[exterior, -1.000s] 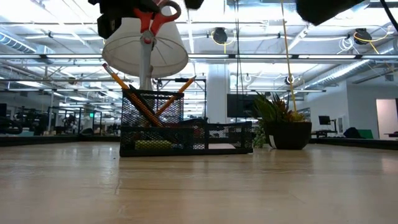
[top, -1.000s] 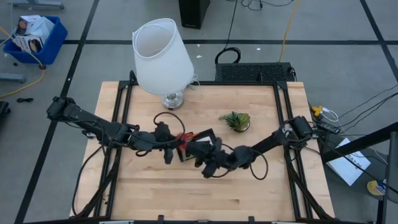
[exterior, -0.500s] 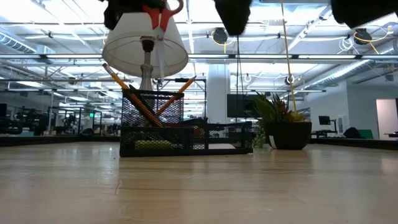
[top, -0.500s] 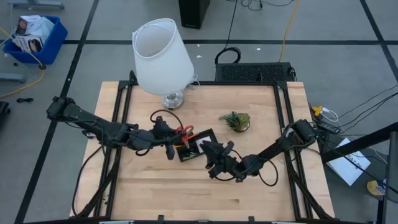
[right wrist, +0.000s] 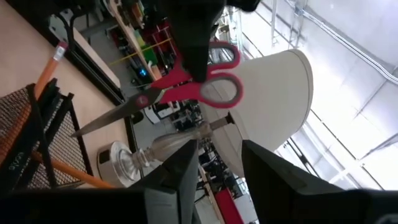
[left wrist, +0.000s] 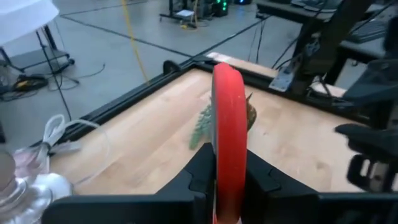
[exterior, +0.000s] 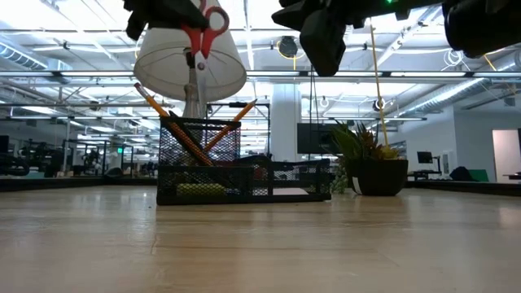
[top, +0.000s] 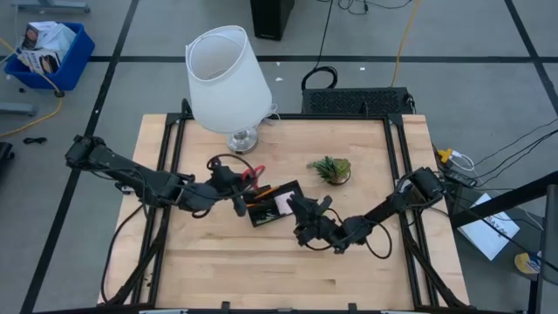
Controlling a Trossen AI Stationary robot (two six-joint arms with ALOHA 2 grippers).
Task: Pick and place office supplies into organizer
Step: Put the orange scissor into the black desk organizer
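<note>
From where I stand, the left gripper (top: pixel 234 180) has carried the red-handled steel scissors (exterior: pixel 201 37) back over the tall mesh cup of the black wire-mesh organizer (exterior: pixel 244 172), and the blades now hang point-down just above the cup's rim, close to the orange-yellow pencils (exterior: pixel 167 122) already leaning inside it. A moment ago the scissors hung higher and more askew, so this looks like lining up for the drop. The fingers are clamped on the red handle loops, as the left wrist view confirms. The right gripper (top: pixel 302 220) has pulled away from the tray, hovering just beside it, fingers parted and empty. The square pink sticky-note pad (top: pixel 282 204) lies in the low compartment. I'd judge lowering and release come next.
</note>
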